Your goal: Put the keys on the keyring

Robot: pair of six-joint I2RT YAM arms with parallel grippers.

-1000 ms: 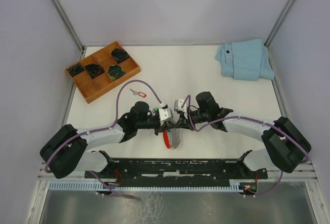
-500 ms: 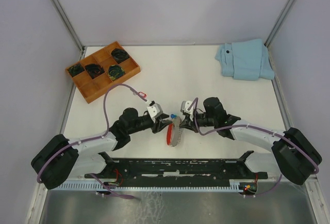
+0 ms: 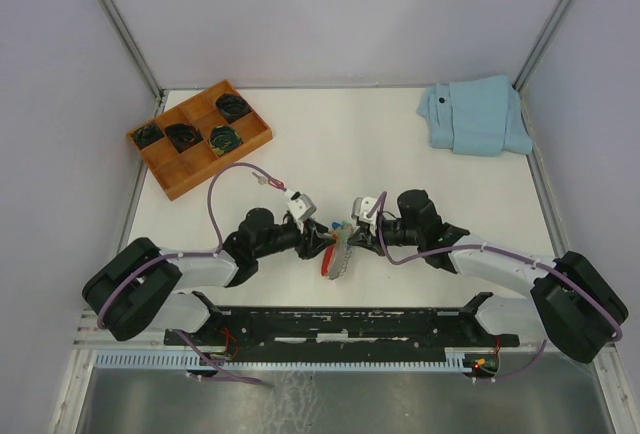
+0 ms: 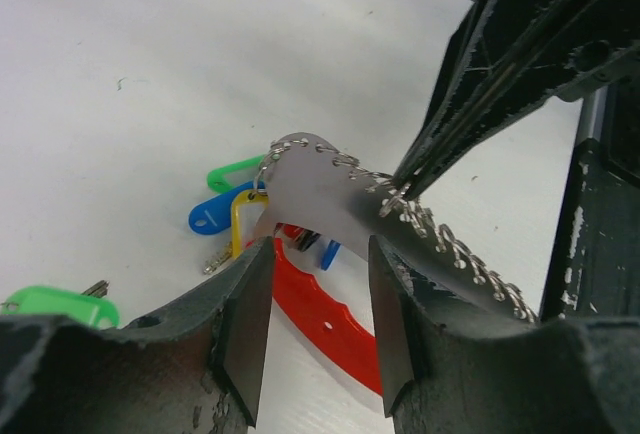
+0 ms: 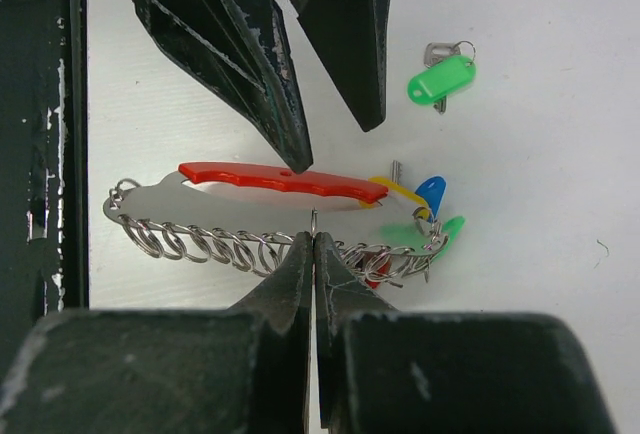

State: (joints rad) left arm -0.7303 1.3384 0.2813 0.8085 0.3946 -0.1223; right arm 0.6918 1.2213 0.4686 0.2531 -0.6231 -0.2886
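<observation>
The keyring lies between my two grippers: a grey ridged strap edged with small wire rings, a red curved band, and blue and yellow tags. My right gripper is shut on one wire ring of the keyring; it also shows in the top view. My left gripper is open with its jaws on either side of the red band; the top view shows it too. A green-tagged key lies loose on the table beside it. A red-tagged key lies farther back under the left arm's cable.
A wooden compartment tray holding dark coiled items stands at the back left. A folded light-blue cloth lies at the back right. The black base rail runs along the near edge, close in front of the keyring.
My left gripper has turned and shifted slightly at the keyring, and now straddles its red band. My right gripper has stayed shut on the ring, shifting slightly nearer.
</observation>
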